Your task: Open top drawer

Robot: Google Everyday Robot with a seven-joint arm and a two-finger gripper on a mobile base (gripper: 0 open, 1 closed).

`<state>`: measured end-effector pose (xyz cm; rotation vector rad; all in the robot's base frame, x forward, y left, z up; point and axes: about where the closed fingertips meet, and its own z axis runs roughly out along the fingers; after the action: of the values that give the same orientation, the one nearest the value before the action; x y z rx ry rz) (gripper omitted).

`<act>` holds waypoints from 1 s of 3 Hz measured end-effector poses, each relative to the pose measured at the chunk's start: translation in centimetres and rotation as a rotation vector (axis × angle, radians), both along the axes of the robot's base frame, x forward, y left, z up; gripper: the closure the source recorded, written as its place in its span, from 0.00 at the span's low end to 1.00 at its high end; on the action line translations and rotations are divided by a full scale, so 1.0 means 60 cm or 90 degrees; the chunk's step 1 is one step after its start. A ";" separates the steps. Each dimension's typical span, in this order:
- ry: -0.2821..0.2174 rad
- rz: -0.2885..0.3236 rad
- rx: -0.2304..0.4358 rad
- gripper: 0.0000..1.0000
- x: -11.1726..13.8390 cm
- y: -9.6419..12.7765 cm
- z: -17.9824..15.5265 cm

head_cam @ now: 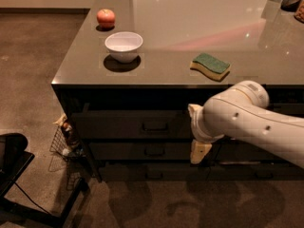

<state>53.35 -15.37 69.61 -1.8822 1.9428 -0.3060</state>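
Observation:
The top drawer [118,125] is the dark flat front just under the countertop edge, and it is closed. Its small metal bar handle [154,126] sits at the centre. My gripper [194,131] is in front of the drawer fronts, a little to the right of the handle and at about its height. It is open, with one pale finger [192,110] up and the other [199,152] down. The white arm [251,122] reaches in from the right and hides the right part of the drawer fronts.
Two shorter drawers [154,151] lie below the top one. On the counter [190,27] stand a white bowl [123,45], a red apple [106,18] and a green-yellow sponge [210,66]. A wire basket [66,139] and a black chair base [14,175] are on the floor at left.

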 end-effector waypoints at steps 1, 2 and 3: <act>0.014 0.013 -0.037 0.00 0.036 -0.017 -0.021; 0.032 0.021 -0.057 0.00 0.072 -0.032 -0.043; 0.057 0.025 -0.069 0.16 0.091 -0.033 -0.069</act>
<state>58.82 -17.34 65.45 -2.0317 1.9806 -0.3269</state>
